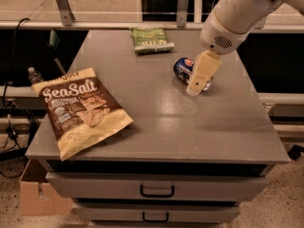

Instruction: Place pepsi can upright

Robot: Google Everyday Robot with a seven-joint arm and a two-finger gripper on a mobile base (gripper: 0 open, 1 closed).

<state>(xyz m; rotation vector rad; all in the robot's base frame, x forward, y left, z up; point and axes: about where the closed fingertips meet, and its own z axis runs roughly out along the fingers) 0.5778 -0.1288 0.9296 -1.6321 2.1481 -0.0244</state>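
The pepsi can (182,67), dark blue with red-white marks, lies on its side on the grey cabinet top (190,122), right of centre toward the back. My gripper (195,88) hangs from the white arm (232,18) that enters from the upper right. It is right over the can's right half and hides that part. I cannot tell whether it touches the can.
A brown and cream Sea Salt chip bag (78,109) lies at the front left of the top. A green snack bag (151,39) lies at the back centre. Drawers (156,190) are below the front edge. A cardboard box (35,196) sits on the floor at left.
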